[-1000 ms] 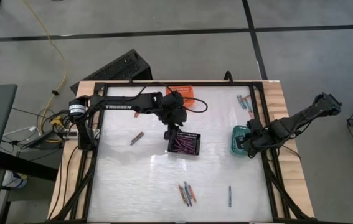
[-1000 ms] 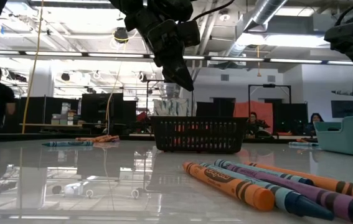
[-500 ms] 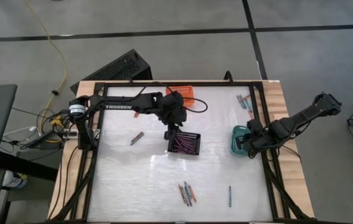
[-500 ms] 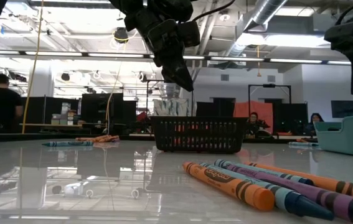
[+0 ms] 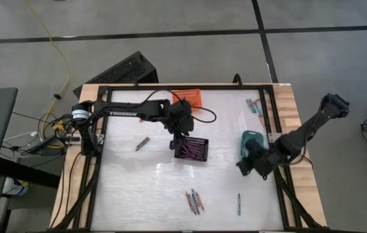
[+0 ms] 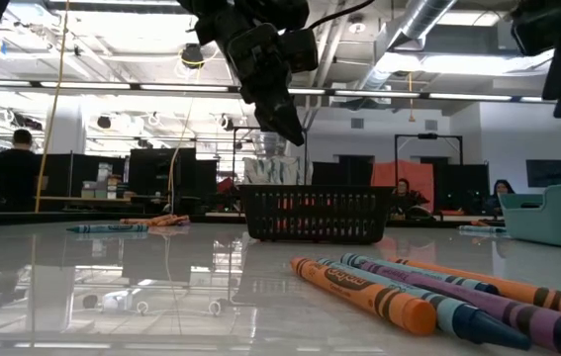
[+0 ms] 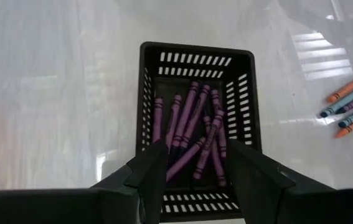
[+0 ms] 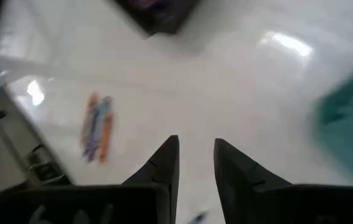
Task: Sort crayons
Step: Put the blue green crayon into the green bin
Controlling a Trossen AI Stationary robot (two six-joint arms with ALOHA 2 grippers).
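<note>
Two arms work over a white glossy table [image 5: 131, 188] with a wooden border, seen from above on a grey floor crossed by dark lines. The left gripper [image 5: 177, 140] hangs at the edge of a black basket [image 5: 193, 149] near the table's middle, and the right gripper [image 5: 243, 166] hovers over bare table just beside a teal basket [image 5: 249, 138]. An orange basket [image 5: 189, 98] sits at the far edge. Loose crayons lie scattered: one [image 5: 142, 143] left of the black basket, a small cluster [image 5: 192, 201] near the front, a single one [image 5: 239, 204] to its right, and a few [image 5: 255, 107] by the right rail.

From table height, the polished top mirrors a wide workroom with ceiling ducts, strip lights and seated people far back. Five crayons [image 6: 428, 297] lie close in front, cut off at the right edge.

Looking past the left gripper's fingers [image 7: 154, 163], which stand apart and hold nothing, purple crayons [image 7: 192, 134] fill the black basket below, and a few more crayons [image 7: 350, 104] lie on the table beyond.

Past the right arm's fingers [image 8: 165, 163], slightly apart and empty, the picture is blurred; the front cluster shows only as coloured streaks, the teal basket as a smear at the edge
</note>
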